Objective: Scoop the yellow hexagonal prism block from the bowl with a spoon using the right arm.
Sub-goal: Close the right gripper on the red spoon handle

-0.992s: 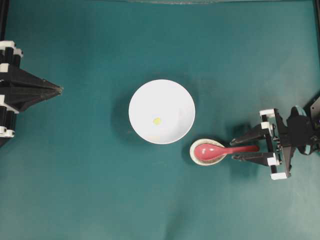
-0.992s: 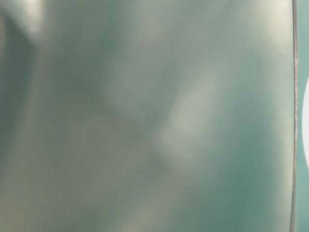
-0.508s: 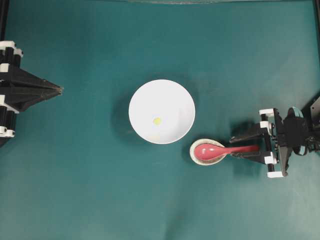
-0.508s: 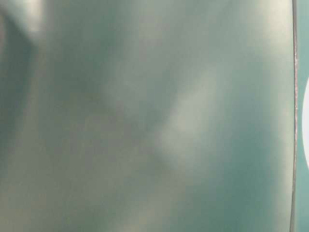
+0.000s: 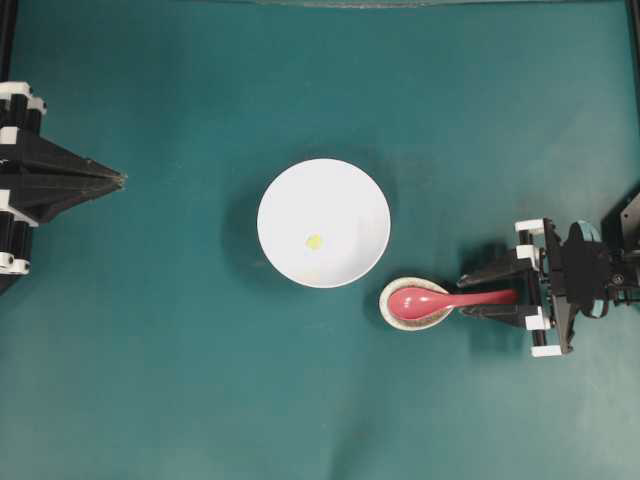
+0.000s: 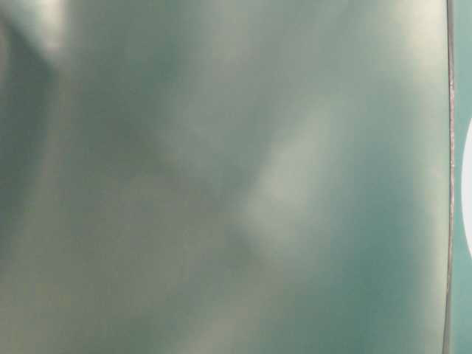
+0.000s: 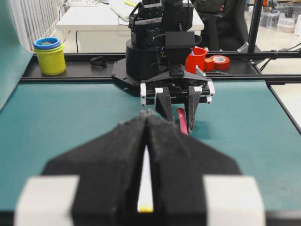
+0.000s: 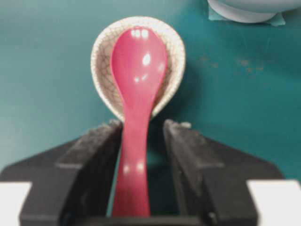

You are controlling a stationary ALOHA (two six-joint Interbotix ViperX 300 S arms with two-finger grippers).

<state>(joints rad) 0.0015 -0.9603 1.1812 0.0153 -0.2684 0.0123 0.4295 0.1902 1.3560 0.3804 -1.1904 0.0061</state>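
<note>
- We have not scooped anything yet. The yellow block (image 5: 314, 241) lies in the white bowl (image 5: 350, 200), in the middle of the overhead view.
- The spoon (image 5: 440, 299) lies with its scoop in a small speckled dish (image 5: 384, 300), just right and below the bowl. Its handle points to the right.
- Our right gripper (image 5: 492, 295) is low at the handle, with one finger on each side of it. The jaws stand wide apart. In the right wrist view the left finger looks very near the handle, but nothing is clamped yet.
- Our guess: what is left is to close on the handle, lift the spoon, carry it to the bowl and get it under the block.
- Our left gripper (image 5: 118, 180) waits at the left edge, jaws together, holding nothing.
- Nothing lies between the spoon and the bowl. The dish sits close to the bowl's rim.
- The block is tiny, so it may slide away from the spoon.
- The table-level view is only a green blur.
</note>
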